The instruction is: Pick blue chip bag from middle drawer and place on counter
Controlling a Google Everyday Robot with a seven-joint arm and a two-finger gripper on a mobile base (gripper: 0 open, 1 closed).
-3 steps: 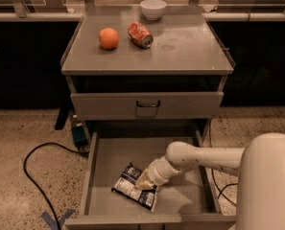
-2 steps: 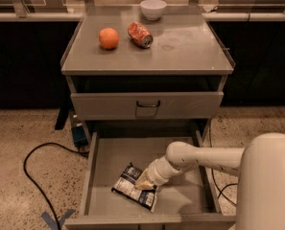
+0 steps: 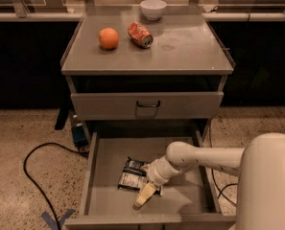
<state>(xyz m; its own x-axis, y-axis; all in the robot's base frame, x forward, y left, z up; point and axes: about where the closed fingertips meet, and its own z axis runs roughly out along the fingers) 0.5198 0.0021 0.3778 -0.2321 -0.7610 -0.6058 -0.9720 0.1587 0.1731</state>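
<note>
The blue chip bag (image 3: 130, 174) lies flat on the floor of the open middle drawer (image 3: 185, 202), left of centre, with its white label panel up. My gripper (image 3: 145, 196) reaches down into the drawer from the right on a cream-white arm (image 3: 199, 157). It sits at the bag's right front edge and overlaps it, pointing towards the drawer's front. The counter (image 3: 185, 47) is the grey cabinet top above.
An orange (image 3: 109, 38), a crushed orange-red can (image 3: 140, 34) and a white bowl (image 3: 153, 8) sit on the counter. The shut top drawer front (image 3: 147, 104) with its dark handle overhangs the back of the open drawer. A black cable (image 3: 34, 176) lies on the floor at the left.
The gripper has opened, one finger swinging out towards the drawer's front, at the bag's right edge. The bag stays on the drawer floor, in about the same place.
</note>
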